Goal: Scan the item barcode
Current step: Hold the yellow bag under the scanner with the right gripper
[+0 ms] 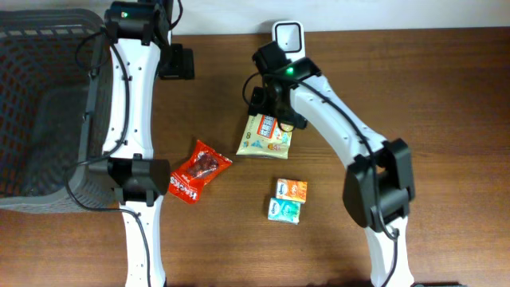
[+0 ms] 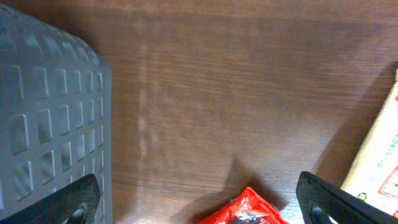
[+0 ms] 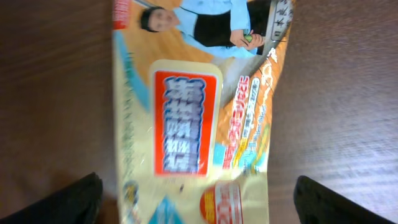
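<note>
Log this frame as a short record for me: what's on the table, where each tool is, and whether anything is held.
items: yellow packet, red packet, orange box, teal box, all lying on the table
scanner: white scanner at the far edge
right tool: open, directly above the yellow packet, not gripping it
left tool: open, empty, over the table between the basket and the red packet
scan: not yet done
</note>
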Robot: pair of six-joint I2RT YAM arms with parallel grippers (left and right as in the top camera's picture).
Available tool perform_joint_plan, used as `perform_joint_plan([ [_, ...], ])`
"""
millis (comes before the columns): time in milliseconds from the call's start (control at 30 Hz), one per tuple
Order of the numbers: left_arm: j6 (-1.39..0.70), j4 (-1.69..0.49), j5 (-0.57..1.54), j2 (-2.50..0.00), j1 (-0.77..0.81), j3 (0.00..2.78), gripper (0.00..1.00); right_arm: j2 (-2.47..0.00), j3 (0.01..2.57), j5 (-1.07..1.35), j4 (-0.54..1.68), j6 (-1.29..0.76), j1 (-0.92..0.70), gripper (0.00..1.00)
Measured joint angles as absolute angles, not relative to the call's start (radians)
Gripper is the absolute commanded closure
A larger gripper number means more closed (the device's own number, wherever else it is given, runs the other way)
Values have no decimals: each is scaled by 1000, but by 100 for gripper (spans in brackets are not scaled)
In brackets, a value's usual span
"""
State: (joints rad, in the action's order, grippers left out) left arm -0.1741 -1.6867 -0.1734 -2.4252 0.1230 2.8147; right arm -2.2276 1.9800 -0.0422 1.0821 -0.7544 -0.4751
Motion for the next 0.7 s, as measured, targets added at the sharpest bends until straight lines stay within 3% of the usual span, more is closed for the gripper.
perform_joint_plan([
  [500, -177, -1687, -176, -2426, 118, 2800, 1, -2361, 1980, -86, 1007, -760, -511, 8],
  [567, -177, -1687, -176, -2426, 118, 2800, 1, -2376, 1980, -87, 1004, -760, -511, 19],
  [633, -177, -1687, -176, -2426, 118, 2800, 1, -2381, 1985, -87, 1002, -759, -511, 54],
  [700, -178, -1687, -176, -2426, 118, 2800, 1, -2383, 1988, -90, 1003, -758, -511, 79],
])
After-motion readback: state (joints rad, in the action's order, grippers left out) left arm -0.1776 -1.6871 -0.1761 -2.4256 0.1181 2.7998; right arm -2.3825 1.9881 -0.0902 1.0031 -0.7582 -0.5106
